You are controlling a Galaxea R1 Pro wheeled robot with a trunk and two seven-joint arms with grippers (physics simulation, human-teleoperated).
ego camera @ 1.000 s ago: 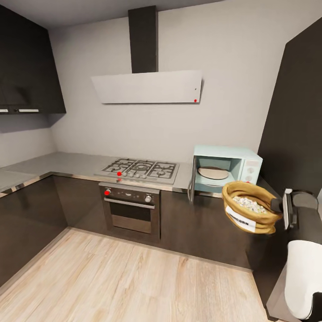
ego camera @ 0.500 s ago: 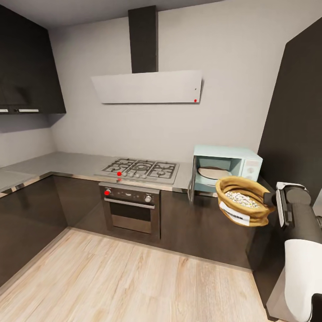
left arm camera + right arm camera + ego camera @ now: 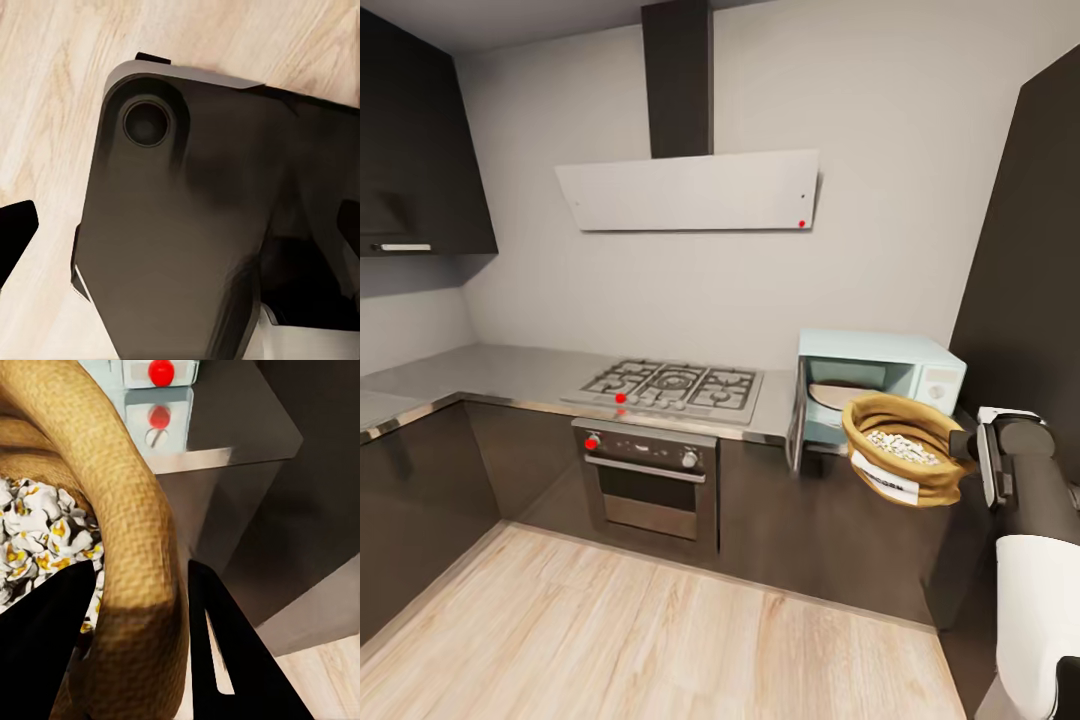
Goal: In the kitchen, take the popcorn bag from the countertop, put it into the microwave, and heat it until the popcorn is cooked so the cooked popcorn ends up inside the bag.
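Note:
The popcorn bag (image 3: 905,452), tan-brown with a white label, hangs in the air in front of the microwave's lower right corner, full of white popped kernels. My right gripper (image 3: 963,445) is shut on the bag's rolled rim. In the right wrist view the rim (image 3: 142,585) sits between the two black fingers (image 3: 225,652), with popcorn (image 3: 45,540) inside. The pale mint microwave (image 3: 920,365) stands on the grey countertop (image 3: 500,368) with its door (image 3: 797,428) swung open. My left gripper (image 3: 180,232) has its fingers wide apart over the wooden floor.
A gas cooktop (image 3: 672,386) sits in the countertop left of the microwave, with a built-in oven (image 3: 648,482) below and a hood (image 3: 690,190) above. A tall dark cabinet (image 3: 1025,270) stands right of the microwave. Wooden floor (image 3: 640,640) lies open in front.
The right gripper lifted the bag up and a little left, toward the microwave opening. The whole view has since shifted, so the camera moved; the bag keeps its place in the picture.

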